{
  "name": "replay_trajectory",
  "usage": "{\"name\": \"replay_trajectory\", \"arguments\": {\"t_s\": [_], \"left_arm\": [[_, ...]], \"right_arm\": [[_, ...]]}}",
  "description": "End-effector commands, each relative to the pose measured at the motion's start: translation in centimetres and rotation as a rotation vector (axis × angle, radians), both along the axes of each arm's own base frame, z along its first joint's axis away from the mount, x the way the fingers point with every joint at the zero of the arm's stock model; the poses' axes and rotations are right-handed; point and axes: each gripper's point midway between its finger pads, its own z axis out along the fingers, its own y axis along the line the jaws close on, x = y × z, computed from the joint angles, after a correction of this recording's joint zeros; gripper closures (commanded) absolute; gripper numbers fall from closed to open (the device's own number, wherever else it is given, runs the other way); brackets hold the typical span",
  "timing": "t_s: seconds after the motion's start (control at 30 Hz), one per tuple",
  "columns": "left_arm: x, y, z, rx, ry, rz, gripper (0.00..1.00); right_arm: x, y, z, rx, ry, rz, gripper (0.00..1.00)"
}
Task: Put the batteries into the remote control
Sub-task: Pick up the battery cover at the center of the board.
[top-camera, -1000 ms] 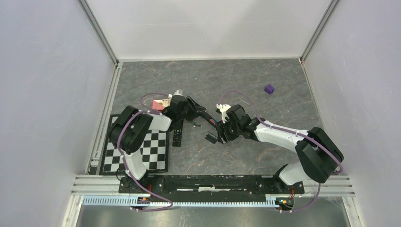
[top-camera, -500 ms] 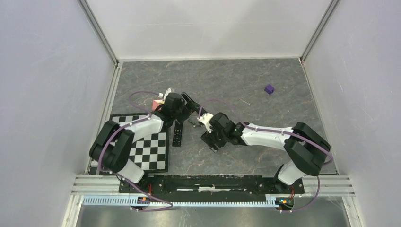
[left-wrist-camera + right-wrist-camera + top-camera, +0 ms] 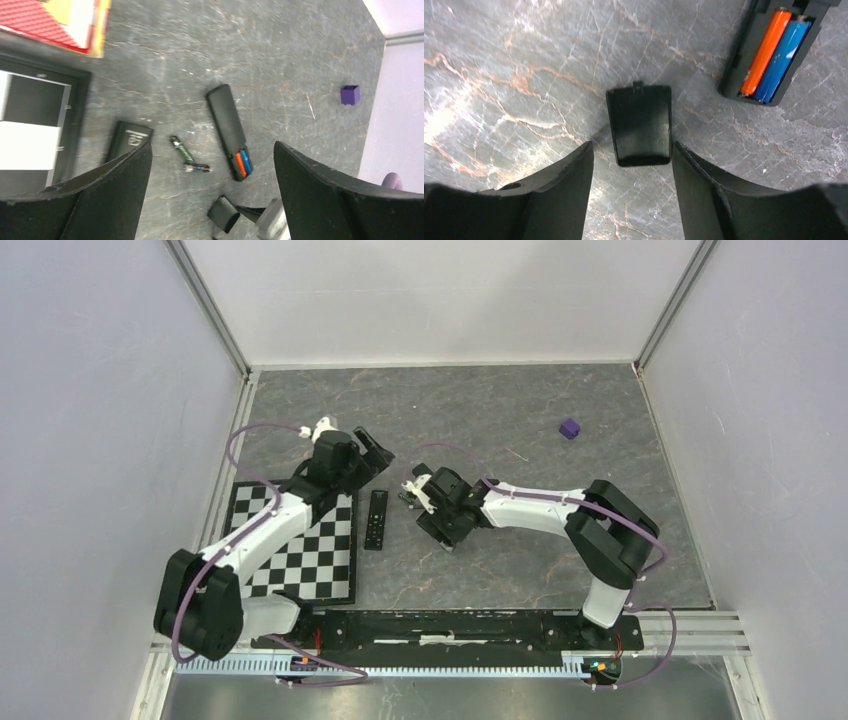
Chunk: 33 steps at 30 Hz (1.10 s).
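The remote control (image 3: pixel 226 117) lies back-up on the table with its bay uncovered. The batteries sit side by side in the bay, one orange (image 3: pixel 765 50) and one blue (image 3: pixel 785 57). The small black cover (image 3: pixel 640 125) lies flat on the table beside the remote. My right gripper (image 3: pixel 631 148) is open low over it, with the cover's near end between the fingertips. My left gripper (image 3: pixel 212 147) hangs wide open and empty, up and to the left of the remote. In the top view the right arm hides most of the remote.
A second black remote (image 3: pixel 375 518) lies by the checkerboard mat (image 3: pixel 300 560). Two loose dark batteries (image 3: pixel 181 149) (image 3: pixel 198 168) lie between the two remotes. A red box (image 3: pixel 50 22) sits behind the mat, and a purple cube (image 3: pixel 569 428) is far right.
My left gripper opened wide and drew back to the left, away from the remote. My right gripper slid left and came down around the cover.
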Motion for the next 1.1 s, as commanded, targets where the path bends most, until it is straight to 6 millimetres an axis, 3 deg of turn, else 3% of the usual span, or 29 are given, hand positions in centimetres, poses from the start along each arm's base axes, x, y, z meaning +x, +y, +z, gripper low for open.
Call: {"name": "replay_trajectory", "arguments": {"t_s": [0.0,0.17,0.33,0.6,0.8,1.07], "left_arm": [[-1.1,3.7,0.0,0.083,-0.007,0.04,0.06],[-2.4,5.0,0.9,0.122,-0.037,0.028,0.09],[-4.3,3.9,1.1,0.071,-0.061,-0.063,0.13],[-7.9,0.4,-0.6,-0.094,-0.067,-0.269,0.18],[-8.8,-2.4,-1.4,-0.201,-0.046,-0.426,0.18],[-9.4,-5.5,0.7,-0.39,-0.004,-0.548,0.18]], "right_arm": [[-0.3,0.1,-0.3,-0.045,0.073,-0.017,0.38],[-0.4,-0.5,-1.1,-0.115,0.105,-0.024,0.42],[0.2,-0.4,-0.8,-0.113,0.091,-0.051,0.6],[0.4,2.4,2.6,0.123,0.102,-0.008,0.61],[-0.8,4.7,5.5,0.353,0.167,0.051,0.6],[-1.0,7.8,10.1,0.605,0.159,0.143,0.6]]}}
